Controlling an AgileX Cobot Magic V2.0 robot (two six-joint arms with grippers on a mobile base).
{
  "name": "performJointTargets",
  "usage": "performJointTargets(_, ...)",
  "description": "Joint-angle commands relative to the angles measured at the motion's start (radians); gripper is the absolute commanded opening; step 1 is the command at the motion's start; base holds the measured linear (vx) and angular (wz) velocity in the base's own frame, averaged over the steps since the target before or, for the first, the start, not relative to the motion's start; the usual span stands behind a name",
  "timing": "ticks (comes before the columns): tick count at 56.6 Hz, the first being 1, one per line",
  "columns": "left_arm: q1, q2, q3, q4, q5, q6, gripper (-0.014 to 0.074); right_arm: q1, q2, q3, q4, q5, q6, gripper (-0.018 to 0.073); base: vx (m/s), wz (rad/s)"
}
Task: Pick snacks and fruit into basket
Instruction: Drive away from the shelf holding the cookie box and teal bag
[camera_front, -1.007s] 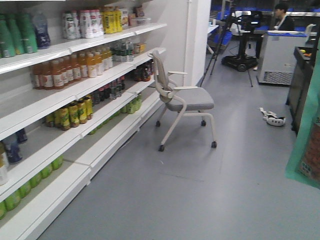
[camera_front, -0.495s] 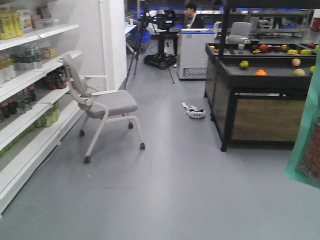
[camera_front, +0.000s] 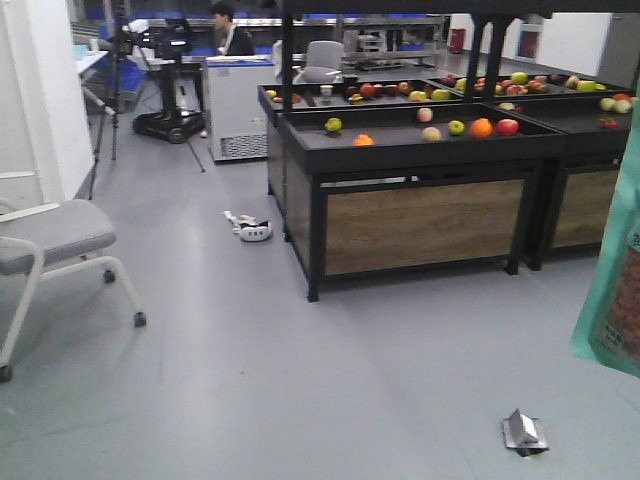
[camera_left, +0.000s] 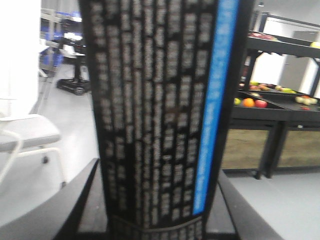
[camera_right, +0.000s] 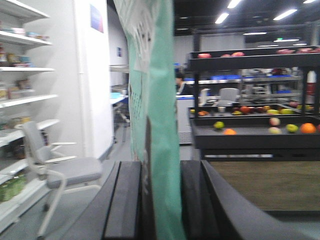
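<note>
We see the left fingers (camera_left: 75, 210) clenched on a black pouch (camera_left: 160, 100) printed with white lettering and a blue stripe down one side. It stands upright between them and fills the middle of the left wrist view. The right fingers (camera_right: 122, 200) grasp a teal-green pouch (camera_right: 162, 125), which rises edge-on and upright from between them. In the front view this pouch shows at the right edge, off the floor, with a window of red at its lower part.

Both sets of fingers point forward, about level, over the grey floor (camera_front: 300, 380). We cannot see the arms behind them.

The fruit (camera_front: 481, 127) lies well apart from the fingers, ahead of them and to the right of each pouch. It is a scatter of orange, red, green and yellow pieces on a black table (camera_front: 420, 150) with wooden panels below. More fruit sits on the tiers behind.

To the left of the fingers stands a grey chair (camera_front: 50, 235). Near the held teal-green pouch, a small crumpled silvery thing (camera_front: 523, 432) lies on the floor.
</note>
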Motion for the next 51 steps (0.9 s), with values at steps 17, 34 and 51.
performJointTargets(17,0.0,0.01,-0.034,0.005,-0.1,0.0,0.0003,-0.003,0.001,-0.037,-0.056,0.022,-0.015,-0.0009,0.21,-0.54)
performJointTargets(34,0.0,0.01,-0.034,0.005,-0.1,0.0,0.0003,-0.003,0.001,-0.037,-0.056,0.022,-0.015,-0.0009,0.24,-0.43)
performJointTargets(51,0.0,0.01,-0.034,0.005,-0.1,0.0,0.0003,-0.003,0.001,-0.037,-0.056,0.017,-0.015,-0.0009,0.26,-0.35)
